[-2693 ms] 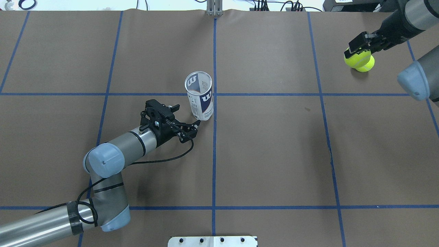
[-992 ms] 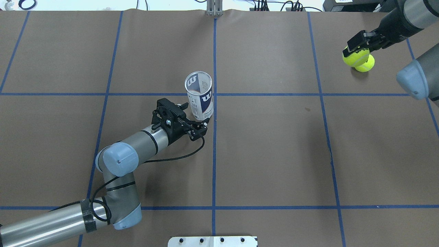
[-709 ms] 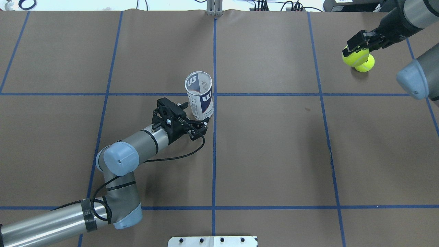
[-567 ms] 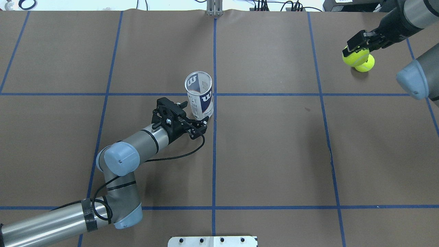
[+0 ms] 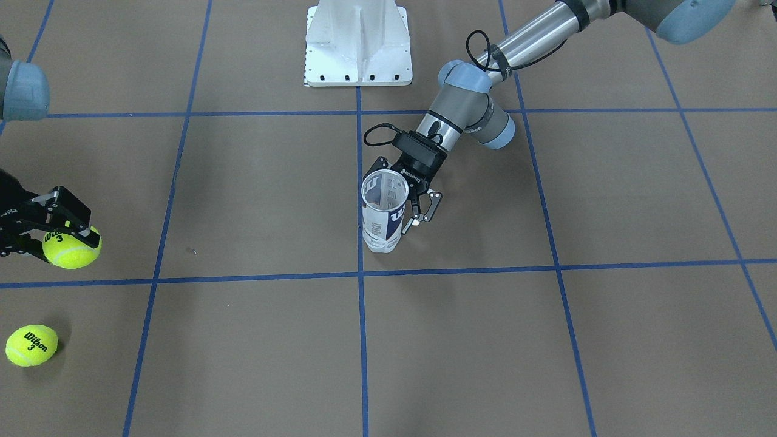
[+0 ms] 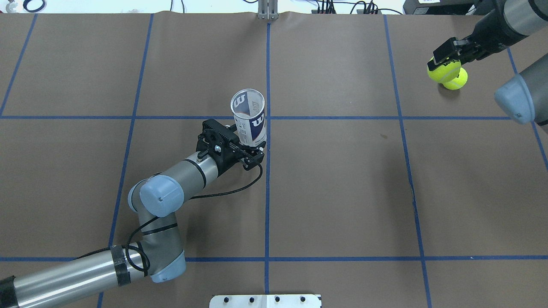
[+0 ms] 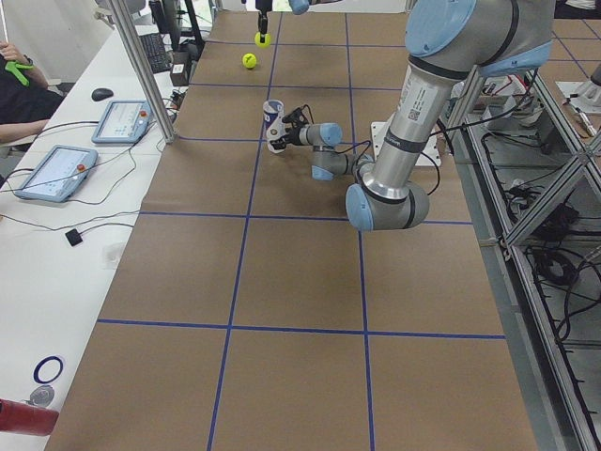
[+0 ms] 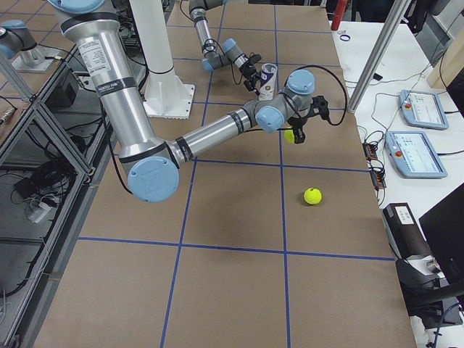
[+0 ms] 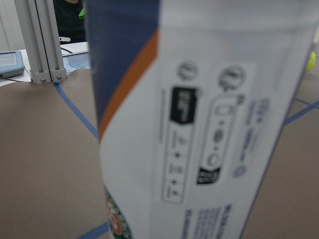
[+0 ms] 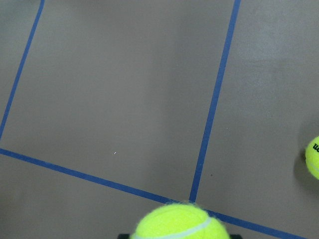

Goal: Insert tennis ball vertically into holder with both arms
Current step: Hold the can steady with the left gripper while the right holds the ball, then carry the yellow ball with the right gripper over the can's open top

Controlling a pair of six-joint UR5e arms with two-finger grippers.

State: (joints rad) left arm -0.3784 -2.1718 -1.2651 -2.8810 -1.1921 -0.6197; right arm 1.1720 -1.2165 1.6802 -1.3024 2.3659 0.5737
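The holder (image 6: 250, 124) is a clear can with a navy-and-white label, standing upright with its mouth open near the table's middle (image 5: 383, 212). My left gripper (image 6: 247, 142) is open low at the can, one finger on each side (image 5: 397, 195). The can's label fills the left wrist view (image 9: 199, 124). My right gripper (image 6: 443, 64) is shut on a yellow tennis ball (image 6: 444, 72) and holds it above the table at the far right (image 5: 70, 249). That ball shows at the bottom of the right wrist view (image 10: 179, 221).
A second tennis ball (image 6: 456, 81) lies on the table just beside the held one (image 5: 31, 345). Blue tape lines grid the brown table. The white robot base plate (image 5: 358, 42) sits at the near edge. Operator tablets (image 7: 56, 169) lie beyond the far edge.
My left gripper has moved forward, and the can's lower part now stands between its open fingers. My right gripper has shifted slightly with the ball, then stayed still.
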